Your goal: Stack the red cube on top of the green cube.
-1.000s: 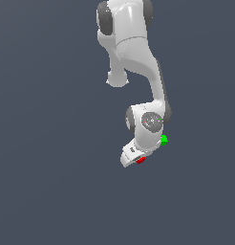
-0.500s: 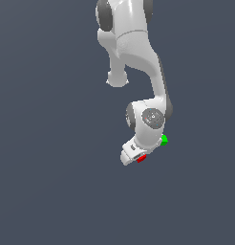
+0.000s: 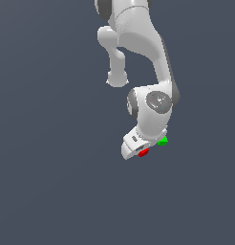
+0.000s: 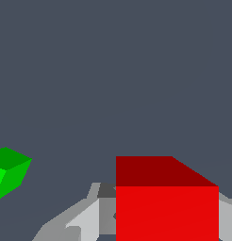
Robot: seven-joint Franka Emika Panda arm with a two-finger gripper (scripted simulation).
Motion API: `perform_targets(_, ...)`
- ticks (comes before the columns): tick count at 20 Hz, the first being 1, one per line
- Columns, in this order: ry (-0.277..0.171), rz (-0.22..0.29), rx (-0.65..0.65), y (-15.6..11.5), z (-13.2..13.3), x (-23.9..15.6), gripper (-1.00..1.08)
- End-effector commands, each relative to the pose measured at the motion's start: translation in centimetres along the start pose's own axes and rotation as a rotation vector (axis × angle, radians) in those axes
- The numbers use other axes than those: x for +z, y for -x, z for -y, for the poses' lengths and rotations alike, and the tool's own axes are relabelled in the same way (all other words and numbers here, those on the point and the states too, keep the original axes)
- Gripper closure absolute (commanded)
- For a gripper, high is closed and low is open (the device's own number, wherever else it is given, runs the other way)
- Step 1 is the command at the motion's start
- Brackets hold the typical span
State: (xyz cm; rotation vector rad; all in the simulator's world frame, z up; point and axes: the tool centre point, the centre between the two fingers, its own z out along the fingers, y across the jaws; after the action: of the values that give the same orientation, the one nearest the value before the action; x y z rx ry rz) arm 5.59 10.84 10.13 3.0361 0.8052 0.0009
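Wrist view: the red cube [image 4: 167, 200] sits between the fingers [image 4: 85, 217], which appear closed on it. The green cube [image 4: 9, 172] lies apart, near nine o'clock of it, on the grey surface [image 4: 118, 75].

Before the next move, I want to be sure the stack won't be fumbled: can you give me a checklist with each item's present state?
1. Small bright red cube sits between the gripper fingers: ok.
2. Fingers actually clamped on it: cannot tell.
3. Small bright green cube in view and apart from the red one: ok.
4. Red cube on top of the green cube: not ok, not yet done.
5. Green cube's top face bare: ok.
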Motion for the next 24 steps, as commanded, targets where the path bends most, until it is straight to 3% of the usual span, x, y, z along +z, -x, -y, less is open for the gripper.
perform_targets(1,0.000,0.001,0.000,0.0,0.0,-1.1,1.08)
perform_targets(14,0.000,0.000,0.000,0.1,1.4,-1.3,1.08)
perform_targets(19,0.000,0.000,0.000,0.6,4.5,-0.2,1.08)
perform_targets(24,-0.001,0.000,0.000,1.2,9.2,1.5,1.08)
